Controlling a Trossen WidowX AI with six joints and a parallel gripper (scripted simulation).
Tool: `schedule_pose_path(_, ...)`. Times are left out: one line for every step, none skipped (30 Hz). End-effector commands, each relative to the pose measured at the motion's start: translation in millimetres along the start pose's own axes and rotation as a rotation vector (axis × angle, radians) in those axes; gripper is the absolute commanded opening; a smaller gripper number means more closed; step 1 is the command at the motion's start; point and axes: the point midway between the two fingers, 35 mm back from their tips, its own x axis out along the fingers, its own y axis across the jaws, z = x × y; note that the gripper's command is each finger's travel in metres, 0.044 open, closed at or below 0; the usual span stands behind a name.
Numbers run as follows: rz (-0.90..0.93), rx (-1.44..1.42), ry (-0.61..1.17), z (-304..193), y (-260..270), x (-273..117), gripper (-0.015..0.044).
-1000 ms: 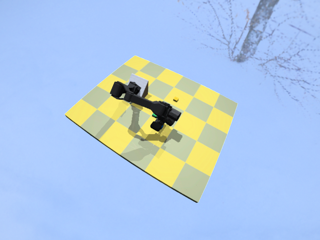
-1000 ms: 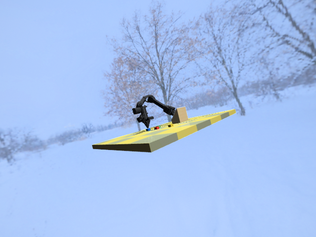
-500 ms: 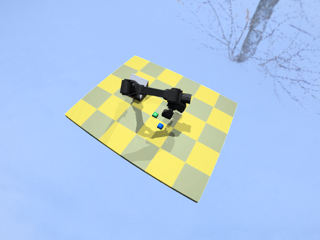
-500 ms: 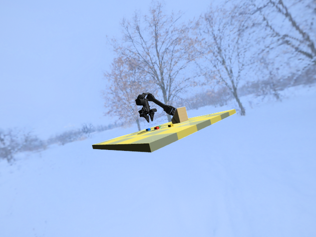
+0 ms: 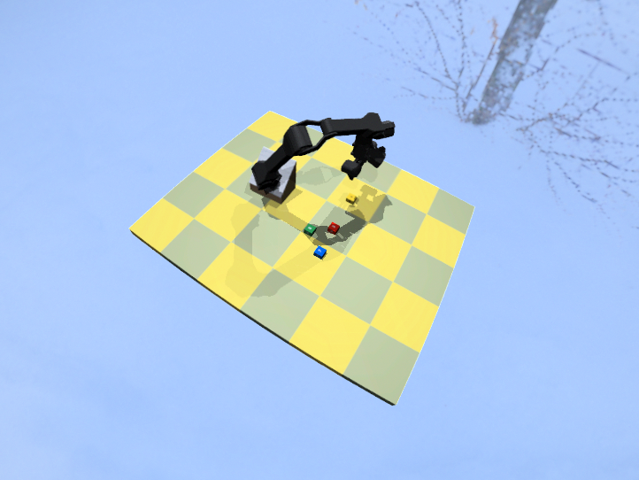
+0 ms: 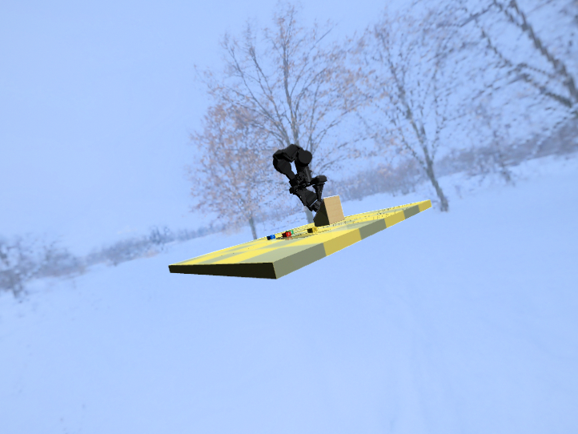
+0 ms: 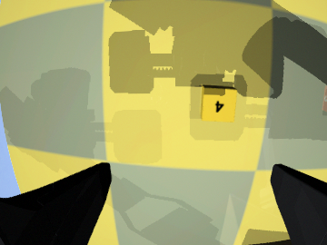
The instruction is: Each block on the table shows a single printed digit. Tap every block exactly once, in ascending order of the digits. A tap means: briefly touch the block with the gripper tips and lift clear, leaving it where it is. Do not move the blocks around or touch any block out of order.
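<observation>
A yellow block (image 5: 350,198) (image 6: 315,229) (image 7: 219,101) shows the digit 4, rotated in the wrist view. My gripper (image 5: 365,166) (image 7: 193,174) is open and empty, raised above the table near the yellow block. In the wrist view this block lies beyond the fingertips, slightly right of the middle between them. A red block (image 5: 333,228) (image 6: 286,234) shows only as a sliver at the wrist view's right edge. A green block (image 5: 309,229) lies beside the red one. A blue block (image 5: 319,251) (image 6: 270,237) lies nearer the front. The digits on these three are too small to read.
The blocks lie on a yellow and grey-green checkered table (image 5: 356,314) (image 6: 299,261). The arm's base stands on a wedge-shaped block (image 5: 288,181) (image 6: 333,209) behind them. The arm's shadows fall across the red and yellow blocks' area.
</observation>
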Motion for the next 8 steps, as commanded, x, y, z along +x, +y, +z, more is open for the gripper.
schedule_pose_path(-0.035,0.031,0.004,-23.5,30.6,-0.4,0.04)
schedule_pose_path(-0.036,0.032,0.004,-24.6,31.9,-0.3,0.04)
schedule_pose_path(-0.036,0.032,0.004,-24.7,32.0,-0.3,0.04)
schedule_pose_path(-0.036,0.032,0.004,-24.7,32.0,-0.3,0.04)
schedule_pose_path(-0.036,0.032,0.004,-24.7,32.0,-0.3,0.04)
schedule_pose_path(-0.036,0.032,0.004,-24.7,32.0,-0.3,0.04)
schedule_pose_path(-0.036,0.032,0.004,-24.7,32.0,-0.3,0.04)
schedule_pose_path(-0.036,0.032,0.004,-24.7,32.0,-0.3,0.04)
